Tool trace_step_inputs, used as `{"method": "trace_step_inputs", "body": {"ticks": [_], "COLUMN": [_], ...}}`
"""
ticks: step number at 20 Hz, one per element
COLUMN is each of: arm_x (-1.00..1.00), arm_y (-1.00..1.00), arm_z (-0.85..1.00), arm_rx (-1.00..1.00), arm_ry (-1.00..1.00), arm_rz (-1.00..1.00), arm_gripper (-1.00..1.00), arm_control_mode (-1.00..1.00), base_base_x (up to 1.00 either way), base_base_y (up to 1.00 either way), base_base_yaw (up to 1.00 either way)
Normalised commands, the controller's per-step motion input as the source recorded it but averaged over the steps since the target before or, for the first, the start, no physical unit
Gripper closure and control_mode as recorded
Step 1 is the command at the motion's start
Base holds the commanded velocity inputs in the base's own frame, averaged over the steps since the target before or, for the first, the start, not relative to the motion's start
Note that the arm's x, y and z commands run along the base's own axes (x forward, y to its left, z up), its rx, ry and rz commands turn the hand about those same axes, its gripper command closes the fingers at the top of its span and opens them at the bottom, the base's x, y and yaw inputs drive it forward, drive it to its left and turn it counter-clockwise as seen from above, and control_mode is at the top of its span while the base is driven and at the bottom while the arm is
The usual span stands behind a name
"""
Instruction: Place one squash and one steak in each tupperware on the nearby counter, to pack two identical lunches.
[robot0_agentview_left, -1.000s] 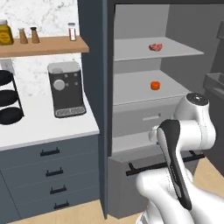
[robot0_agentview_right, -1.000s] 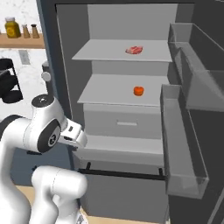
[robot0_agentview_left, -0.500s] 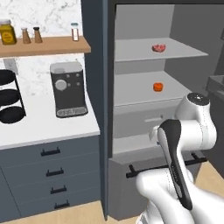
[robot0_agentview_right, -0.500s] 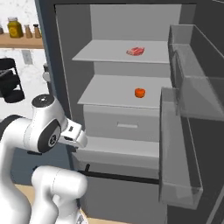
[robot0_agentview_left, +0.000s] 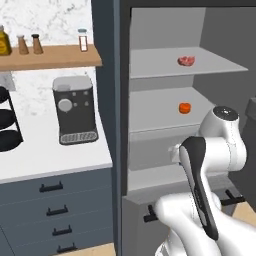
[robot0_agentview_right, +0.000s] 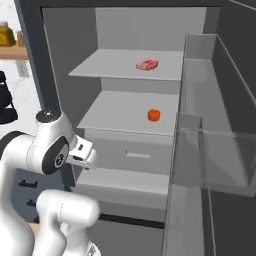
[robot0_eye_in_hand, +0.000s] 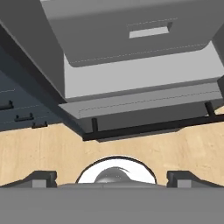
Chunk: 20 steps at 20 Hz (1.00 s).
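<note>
Views slid slightly against half a second ago and a second ago; fridge contents sit a little further right in left base view, so base has crept, not the food. Fridge door (robot0_agentview_right: 200, 165) swung wide on the right, interior fully exposed.

Steak (robot0_agentview_left: 186, 61) flat on top fridge shelf (robot0_agentview_left: 150, 65), toward the back right. Squash (robot0_agentview_left: 184, 108) alone on the shelf below, also right of centre, directly under the steak. Only one of each seen here. Coffee machine (robot0_agentview_left: 75, 111) on the white surface (robot0_agentview_left: 45, 155) left of the fridge; no tupperware seen on that stretch.

Gripper (robot0_eye_in_hand: 112, 177) folded low in front of the fridge, hand camera aimed down at the bottom drawer handle (robot0_eye_in_hand: 148, 127) and wood floor. Jaws spread wide apart, carrying nothing, same as a second ago.

Judgement: packing not begun; access step done, first pick next. Reach up and in needed, squash nearer than steak.
</note>
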Motion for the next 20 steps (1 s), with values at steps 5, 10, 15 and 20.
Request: {"method": "trace_step_inputs", "body": {"ticks": [5, 10, 15, 20], "arm_x": [0.0, 0.0, 0.0, 0.0], "arm_y": [0.0, 0.0, 0.0, 0.0], "arm_z": [0.0, 0.0, 0.0, 0.0], "arm_rx": [0.0, 0.0, 0.0, 0.0], "arm_ry": [0.0, 0.0, 0.0, 0.0], "arm_rz": [0.0, 0.0, 0.0, 0.0], "arm_gripper": [-1.0, -1.0, -1.0, -1.0], "arm_control_mode": [1.0, 1.0, 1.0, 1.0], "base_base_x": [0.48, 0.3, 0.13, 0.17], "base_base_y": [-0.44, -0.29, -0.11, -0.06], "base_base_yaw": [0.06, 0.01, -0.04, -0.13]}}
